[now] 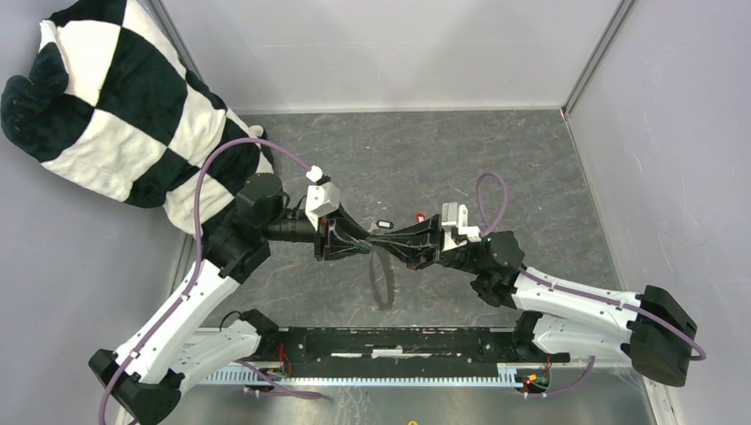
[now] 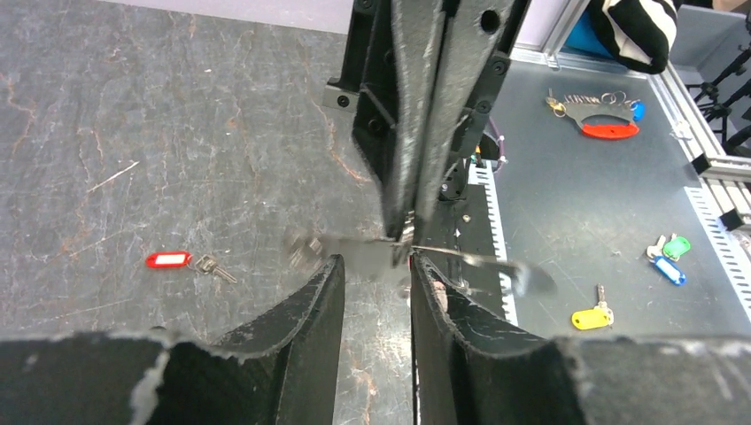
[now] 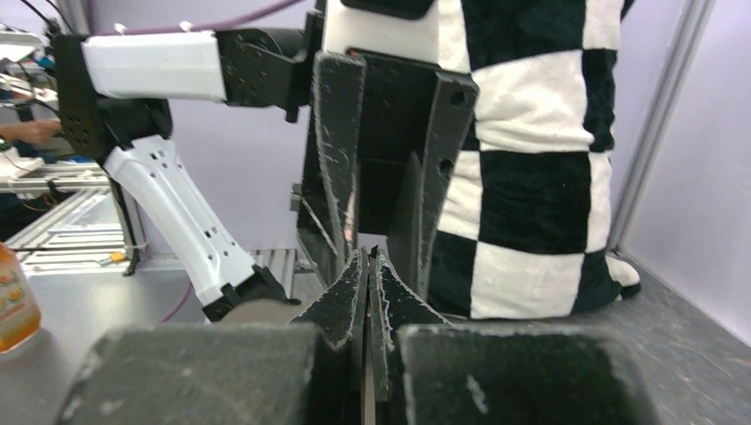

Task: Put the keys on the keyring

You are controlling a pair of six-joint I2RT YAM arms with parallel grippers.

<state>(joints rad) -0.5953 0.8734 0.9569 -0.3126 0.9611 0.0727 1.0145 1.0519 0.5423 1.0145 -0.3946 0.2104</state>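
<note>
The keyring (image 1: 386, 297) is a thin grey loop hanging below the point where both grippers meet over the middle of the table. My right gripper (image 1: 396, 242) is shut on its top edge, and the ring shows edge-on between the right fingers (image 3: 390, 292). In the left wrist view the ring (image 2: 483, 263) is a blurred strip across the tips of my left gripper (image 2: 376, 266), whose jaws stand apart around it. The red-tagged key (image 2: 168, 259) lies on the table beyond the grippers (image 1: 418, 217). The black-tagged key (image 1: 384, 223) lies next to it.
A black-and-white checkered cushion (image 1: 115, 106) fills the far left corner. On the metal plate behind the arm bases lie spare keys with a yellow tag (image 2: 589, 316), blue and green tags (image 2: 669, 261) and a red bunch (image 2: 607, 124). An orange bottle (image 3: 13, 301) stands off the table.
</note>
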